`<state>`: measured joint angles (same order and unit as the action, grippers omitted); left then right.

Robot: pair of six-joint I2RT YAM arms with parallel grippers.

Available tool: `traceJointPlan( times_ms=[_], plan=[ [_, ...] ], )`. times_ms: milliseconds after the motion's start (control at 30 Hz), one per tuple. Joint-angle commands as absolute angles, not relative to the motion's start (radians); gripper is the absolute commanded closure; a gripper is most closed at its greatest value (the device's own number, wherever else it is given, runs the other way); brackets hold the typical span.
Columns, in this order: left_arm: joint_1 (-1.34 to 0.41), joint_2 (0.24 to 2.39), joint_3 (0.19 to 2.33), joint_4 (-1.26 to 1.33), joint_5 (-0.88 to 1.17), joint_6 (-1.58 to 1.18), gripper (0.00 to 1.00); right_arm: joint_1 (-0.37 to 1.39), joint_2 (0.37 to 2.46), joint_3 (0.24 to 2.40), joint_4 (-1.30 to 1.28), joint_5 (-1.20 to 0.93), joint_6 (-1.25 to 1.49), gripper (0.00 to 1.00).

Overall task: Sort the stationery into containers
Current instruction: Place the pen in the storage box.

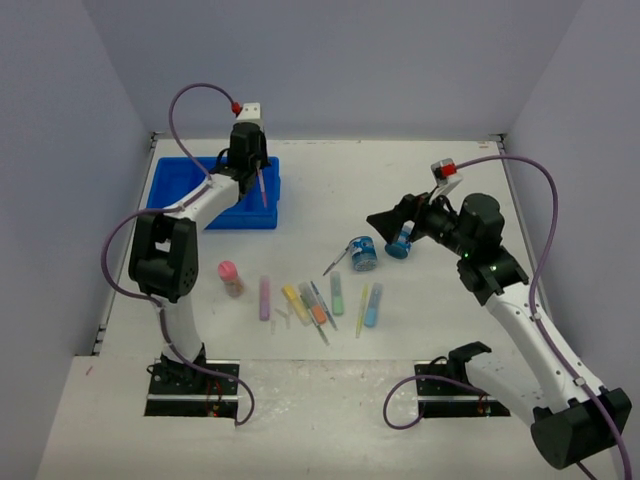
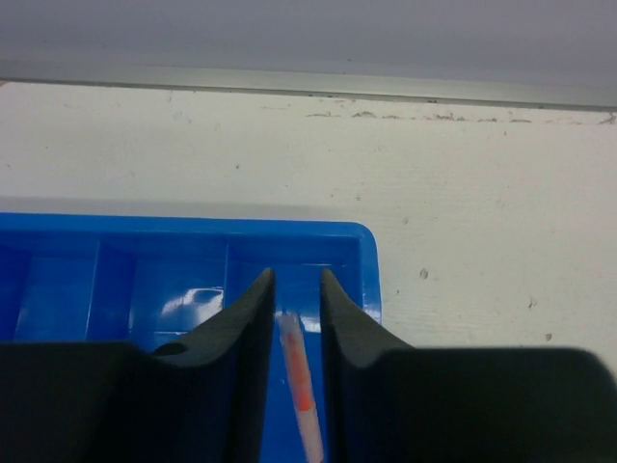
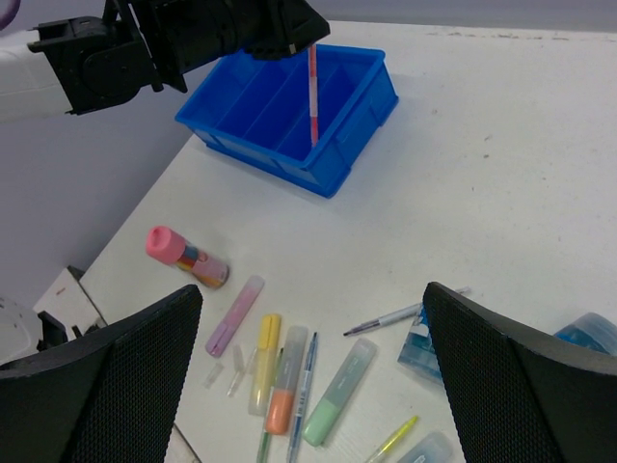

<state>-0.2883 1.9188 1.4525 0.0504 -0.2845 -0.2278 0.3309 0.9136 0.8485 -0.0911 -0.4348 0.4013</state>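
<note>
1. Closest in, my left tool has its two dark fingers standing narrowly either side of a thin pink pen. A sliver of blue shows beside the barrel, so I cannot tell whether I am pinching it or letting go.
2. The pen hangs upright, its lower tip inside the compartment next to the end wall of the blue tray. The tray sits at the far left of the surface.
3. I judge the pen light, stiff and smooth. A barrel this thin slips or swings easily, so mid-barrel is the place to pinch.
4. My right tool gapes wide, holding nothing.
5. Below it lie the purple marker, the green marker and another thin pen. They look rigid and light, so I would take each across its middle.
</note>
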Motion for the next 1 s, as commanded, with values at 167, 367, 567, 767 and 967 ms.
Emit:
traceJointPlan(
  times_ms=[167,367,567,767,967],
  plan=[
    [-0.285,1.843,1.456,-0.061,-0.288,-0.31,0.23,0.385,0.959,0.932,-0.199,-0.346,0.383,0.01],
    [-0.297,1.567,1.41,-0.197,-0.25,-0.489,0.04,0.598,1.014,0.98,-0.384,-0.028,0.447,0.03],
    [-0.301,1.212,1.202,-0.352,-0.346,-0.636,0.0,0.734,1.147,0.92,-0.509,0.188,0.671,0.34],
    [-0.301,1.051,1.077,-0.474,-0.25,-0.68,0.0,0.798,1.218,0.853,-0.468,0.192,0.756,0.67],
    [-0.301,0.975,1.033,-0.584,-0.262,-0.572,0.0,0.818,1.321,0.826,-0.487,0.249,0.839,0.71]
  ],
)
